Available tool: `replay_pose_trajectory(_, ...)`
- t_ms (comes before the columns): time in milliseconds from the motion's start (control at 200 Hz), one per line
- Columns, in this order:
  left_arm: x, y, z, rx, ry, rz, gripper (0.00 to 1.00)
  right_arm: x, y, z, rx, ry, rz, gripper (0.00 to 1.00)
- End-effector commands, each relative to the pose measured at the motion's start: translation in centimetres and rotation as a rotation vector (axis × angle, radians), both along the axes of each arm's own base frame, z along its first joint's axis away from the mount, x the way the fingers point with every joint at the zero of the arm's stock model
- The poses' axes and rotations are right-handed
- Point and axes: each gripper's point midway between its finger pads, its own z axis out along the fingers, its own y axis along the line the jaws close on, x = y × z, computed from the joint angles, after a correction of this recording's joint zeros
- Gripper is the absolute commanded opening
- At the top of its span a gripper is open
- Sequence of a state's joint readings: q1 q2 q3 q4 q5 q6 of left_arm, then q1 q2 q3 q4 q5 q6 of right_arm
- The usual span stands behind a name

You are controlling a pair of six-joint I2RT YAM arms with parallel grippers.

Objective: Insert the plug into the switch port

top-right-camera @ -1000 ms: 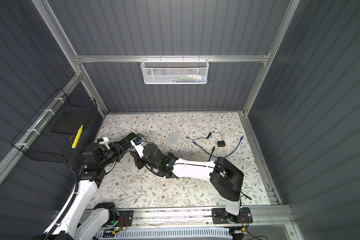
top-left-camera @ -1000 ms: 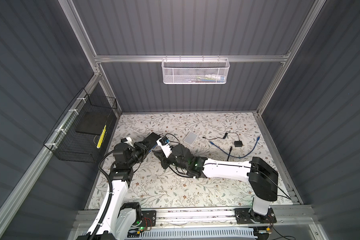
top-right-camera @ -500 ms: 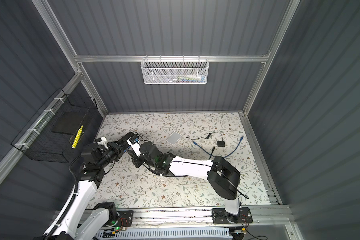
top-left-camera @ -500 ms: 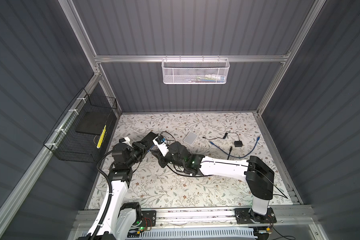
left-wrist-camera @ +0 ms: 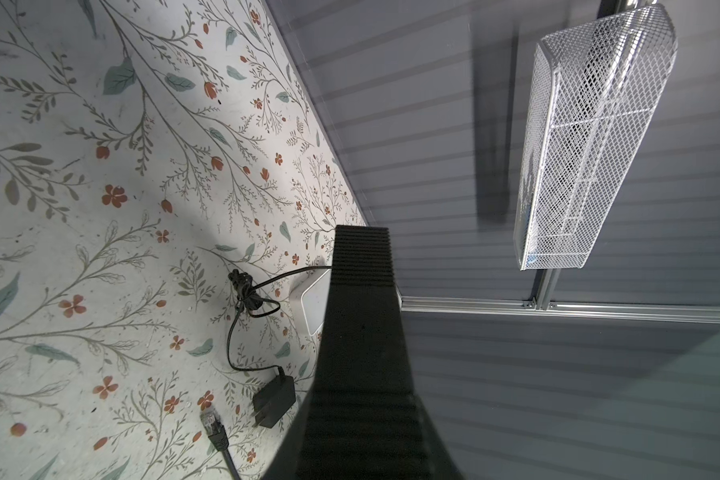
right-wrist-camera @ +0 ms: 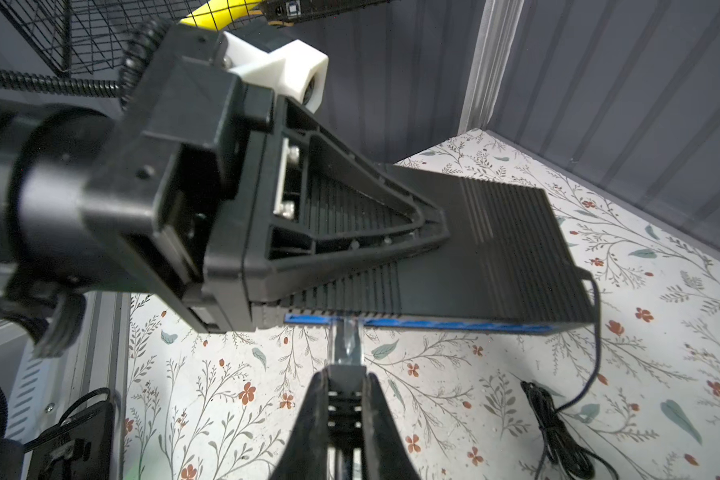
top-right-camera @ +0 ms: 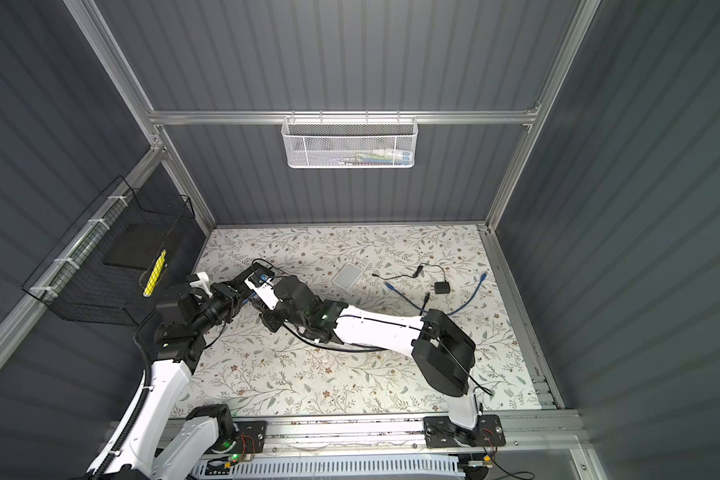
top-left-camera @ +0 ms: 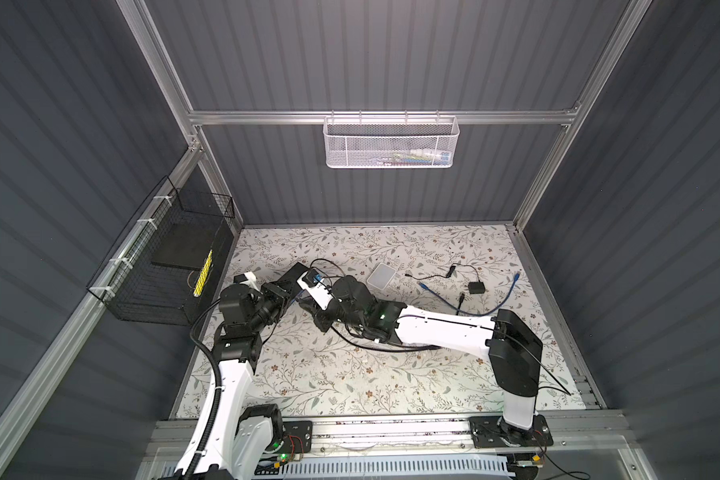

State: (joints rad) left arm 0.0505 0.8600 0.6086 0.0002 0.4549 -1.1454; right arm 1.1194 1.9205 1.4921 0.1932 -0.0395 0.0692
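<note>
No legible txt or labels anywhere.

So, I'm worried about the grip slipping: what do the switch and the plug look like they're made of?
The switch has a matt black casing with fine ribs, either metal or hard plastic; the look leaves that open. Its port face is blue, likely plastic. The plug looks like clear glossy plastic, since light shows through it.

White mesh basket [top-left-camera: 389,143], black wire basket [top-left-camera: 142,299], white box [top-left-camera: 381,275], black adapter [top-left-camera: 476,287]
</note>
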Motion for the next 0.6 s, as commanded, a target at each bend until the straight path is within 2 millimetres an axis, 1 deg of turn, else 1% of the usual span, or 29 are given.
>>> replay_pose_trajectory(0,-3.8,-5.5,-0.4,-0.112,0.043,-0.307,0.00,-0.5,3.5,9.4,0.279,-0.170,0.088,0.00)
replay_pose_trajectory(90,-3.8,-5.6,-0.6,-0.122,0.049,-0.305,0.00,-0.6,4.2,10.6,0.302,-0.186,0.095,0.00)
replay_pose_trajectory(210,-3.9,-5.7,-0.6,-0.123,0.048,-0.309,0.00,-0.3,5.4,11.2,0.288,-0.222,0.086,0.00)
replay_pose_trajectory(345,-4.4,-6.3,-1.2,-0.120,0.061,-0.347,0.00,0.0,5.2,13.2,0.305,-0.276,0.071,0.00)
replay_pose_trajectory(470,-5.5,-7.1,-1.3,-0.100,0.071,-0.426,0.00,0.4,5.1,14.0,0.287,-0.326,0.078,0.00)
replay_pose_trajectory(520,-6.1,-7.3,-1.7,-0.080,0.088,-0.458,0.00,0.8,5.0,14.6,0.298,-0.325,0.086,0.00)
replay_pose_trajectory(595,-6.5,-7.5,-2.1,-0.076,0.093,-0.486,0.00,0.8,5.2,15.1,0.298,-0.341,0.096,0.00)
